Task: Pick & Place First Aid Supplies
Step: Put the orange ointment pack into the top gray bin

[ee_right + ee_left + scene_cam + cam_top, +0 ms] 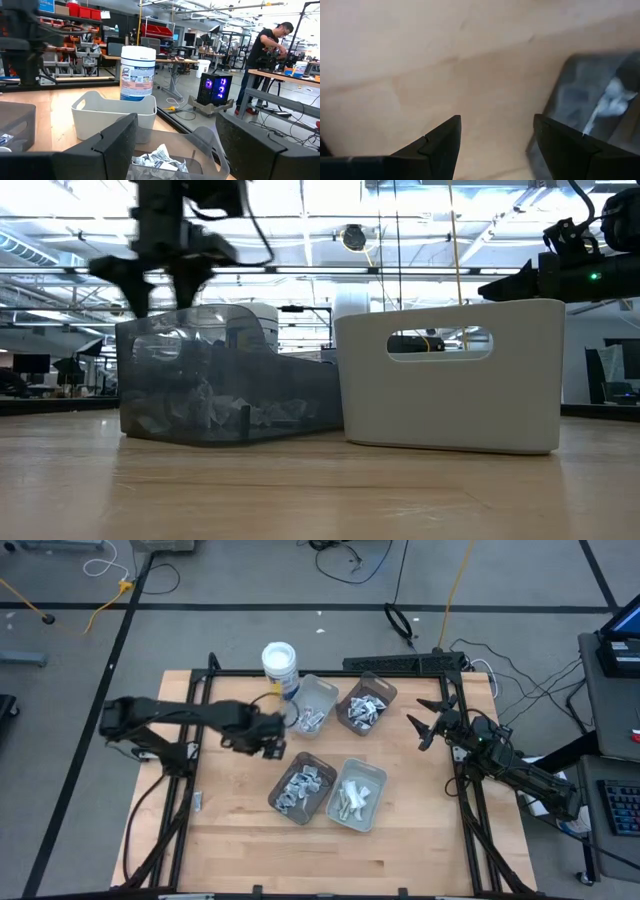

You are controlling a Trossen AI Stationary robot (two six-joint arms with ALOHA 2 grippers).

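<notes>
We see four rectangular plastic trays set in a loose cluster on the pale wooden table (400, 830): a translucent grey tray (312, 705) and a brown tray (366, 704) at the far side, a dark grey tray (303, 789) and a pale grey tray (357, 795) nearer us. The first aid supplies (362, 710), small flat white and silvery packets and pale strips, lie heaped loosely inside all four. A white round tub with a blue label (280, 664) stands just beside the translucent tray.

Our left hand (272, 743) hangs above bare table, between the translucent tray and the dark grey tray; its fingers (440, 145) are spread and hold nothing, with one tray's corner showing past them in the left wrist view. Our right hand (432, 720) waits near the table's right edge, well apart from the trays, its fingers spread too and empty.

We judge the packets to be very light, thin and pliable, with slick wrappers that may slide out of a pinch. Because they overlap, one grip could lift several. We would take one lying on top of its heap by an upturned edge or corner, closing gently, since a flat packet against a tray floor offers little to grip.
</notes>
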